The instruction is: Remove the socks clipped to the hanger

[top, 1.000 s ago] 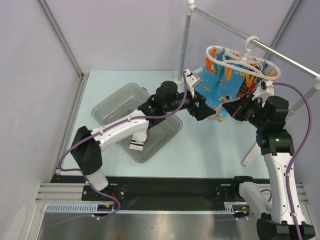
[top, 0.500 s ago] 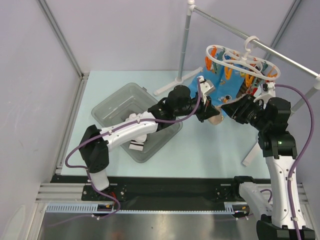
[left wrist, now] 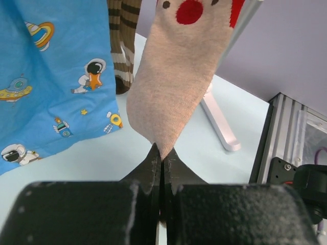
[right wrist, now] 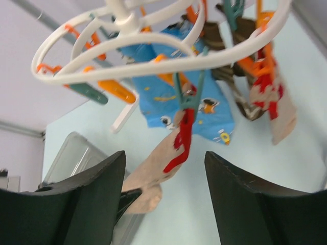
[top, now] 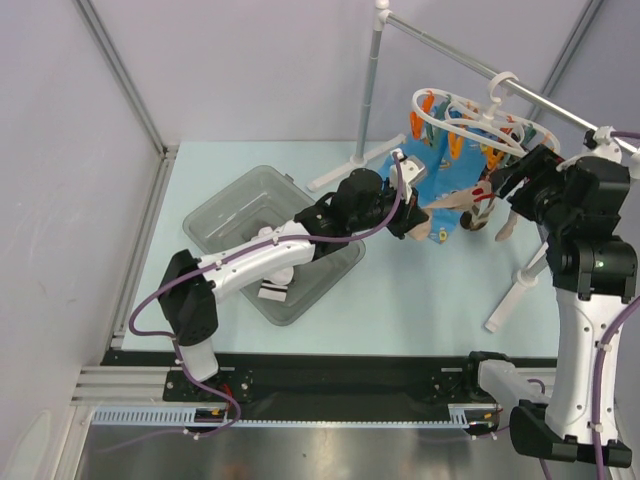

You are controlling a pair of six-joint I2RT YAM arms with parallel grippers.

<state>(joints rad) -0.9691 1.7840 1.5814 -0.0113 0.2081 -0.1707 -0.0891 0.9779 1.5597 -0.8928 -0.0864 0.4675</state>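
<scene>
The white ring hanger [top: 470, 112] hangs from the rail with orange and green clips. A blue printed cloth [top: 448, 178], a brown striped sock [left wrist: 122, 51] and beige socks with red patches hang from it. My left gripper [top: 424, 222] is shut on the toe of one beige sock [left wrist: 176, 87], which a green clip [right wrist: 186, 92] still holds at its cuff. That sock stretches slanted between clip and gripper. My right gripper [right wrist: 168, 199] stands open just right of the hanger, with nothing between its fingers. A second beige sock [right wrist: 278, 109] hangs at the right side.
A clear plastic bin [top: 215, 215] sits on the table at the left, with a sock with a black-striped cuff [top: 272, 290] inside. The silver rail [top: 570, 118] and its upright pole [top: 370, 80] stand behind. White stand feet [top: 510, 300] lie on the table.
My left gripper shut on the beige sock's toe. My right gripper opened and drew back up and to the right, beside the hanger.
</scene>
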